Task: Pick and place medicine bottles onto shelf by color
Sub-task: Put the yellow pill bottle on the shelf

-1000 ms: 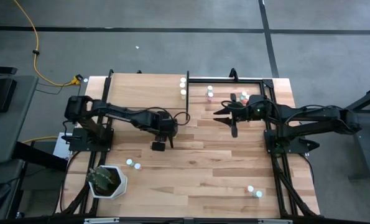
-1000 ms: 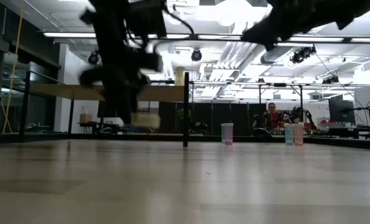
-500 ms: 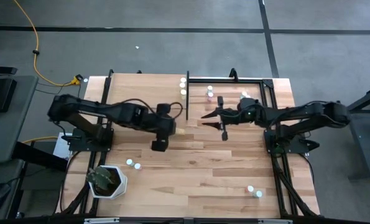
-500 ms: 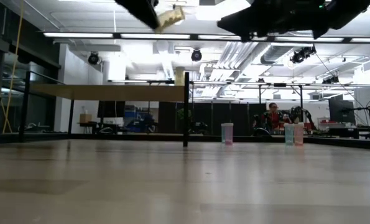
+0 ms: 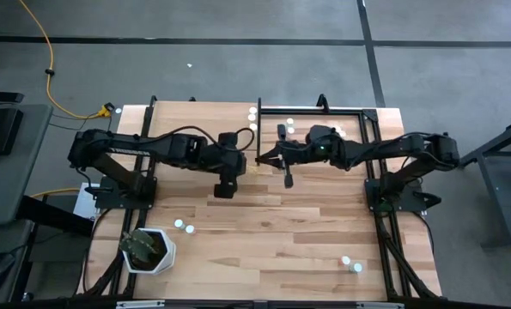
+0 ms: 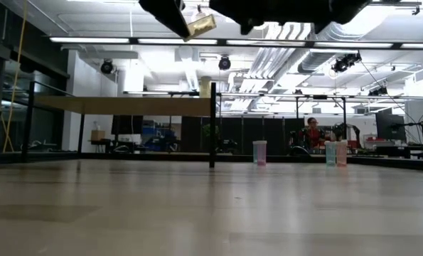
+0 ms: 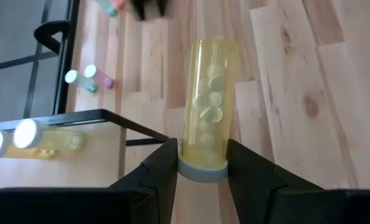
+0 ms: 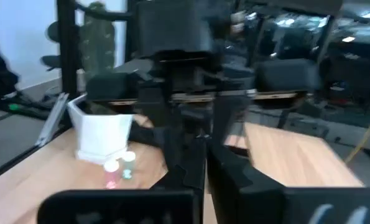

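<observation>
Left gripper (image 7: pixel 200 171) is clamped on a yellow bottle (image 7: pixel 208 106) by its cap end, pills showing inside, carried high over the surface (image 5: pixel 264 232) near mid-table, just beside the shelf (image 5: pixel 199 120) edge. Right gripper (image 5: pixel 260 160) is closed w/ nothing in it, reaching toward the left one (handover or just crossing, can't tell). Step in hand looks like transport of the yellow bottle to the shelf. Next move prob. calls for lining up w/ the other yellow bottles (image 7: pixel 23 140) standing on the shelf, then lowering and letting go.
</observation>
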Controlling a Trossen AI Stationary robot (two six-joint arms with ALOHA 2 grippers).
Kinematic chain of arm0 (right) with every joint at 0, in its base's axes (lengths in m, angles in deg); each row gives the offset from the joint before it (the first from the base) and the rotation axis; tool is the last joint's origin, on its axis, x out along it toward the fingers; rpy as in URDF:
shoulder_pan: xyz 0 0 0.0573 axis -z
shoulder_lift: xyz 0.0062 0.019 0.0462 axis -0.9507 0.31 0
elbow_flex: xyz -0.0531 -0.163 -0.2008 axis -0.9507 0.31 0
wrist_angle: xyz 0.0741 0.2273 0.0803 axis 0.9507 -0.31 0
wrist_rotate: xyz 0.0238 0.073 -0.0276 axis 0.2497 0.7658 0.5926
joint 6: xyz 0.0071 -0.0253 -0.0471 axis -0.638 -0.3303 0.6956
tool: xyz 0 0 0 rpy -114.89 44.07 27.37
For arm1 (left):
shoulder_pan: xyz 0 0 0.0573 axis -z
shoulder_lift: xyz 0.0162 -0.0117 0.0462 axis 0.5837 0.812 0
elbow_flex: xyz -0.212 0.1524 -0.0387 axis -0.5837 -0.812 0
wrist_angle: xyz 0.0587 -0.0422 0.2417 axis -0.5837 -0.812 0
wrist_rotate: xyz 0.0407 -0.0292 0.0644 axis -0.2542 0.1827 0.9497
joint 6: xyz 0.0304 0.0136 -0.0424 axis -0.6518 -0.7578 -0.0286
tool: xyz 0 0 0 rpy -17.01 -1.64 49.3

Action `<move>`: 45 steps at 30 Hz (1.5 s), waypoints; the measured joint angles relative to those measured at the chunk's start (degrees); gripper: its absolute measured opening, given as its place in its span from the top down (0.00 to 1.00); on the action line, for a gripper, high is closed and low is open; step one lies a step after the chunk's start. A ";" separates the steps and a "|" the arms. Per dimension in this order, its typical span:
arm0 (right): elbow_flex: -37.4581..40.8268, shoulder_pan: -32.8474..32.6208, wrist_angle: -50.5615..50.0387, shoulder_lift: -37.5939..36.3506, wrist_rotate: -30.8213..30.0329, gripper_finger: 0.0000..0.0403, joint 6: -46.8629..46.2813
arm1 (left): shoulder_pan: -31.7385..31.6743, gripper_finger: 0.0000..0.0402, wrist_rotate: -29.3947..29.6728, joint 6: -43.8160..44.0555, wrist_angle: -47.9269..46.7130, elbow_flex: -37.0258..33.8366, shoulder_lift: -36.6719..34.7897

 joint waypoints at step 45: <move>-6.68 4.14 -16.48 3.99 -3.11 1.00 1.74 | -3.45 0.72 4.17 -3.19 3.04 -0.02 -0.37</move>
